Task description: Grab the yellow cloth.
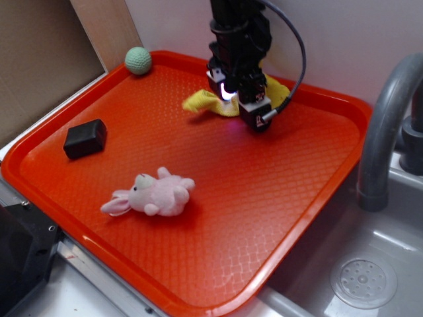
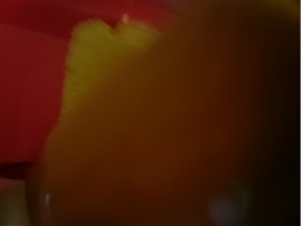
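Yellow cloth under gripper, tray

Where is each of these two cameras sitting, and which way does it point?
Exterior: off the tray's front, raised, looking down across the orange tray at the arm and gripper lowered onto the yellow cloth.
Wrist: on the arm itself, pressed close; blurred yellow cloth fills part of it, no gripper parts discernible.
Shared: cloth and tray.

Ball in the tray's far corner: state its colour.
Pale green ball, clearest in the exterior view.
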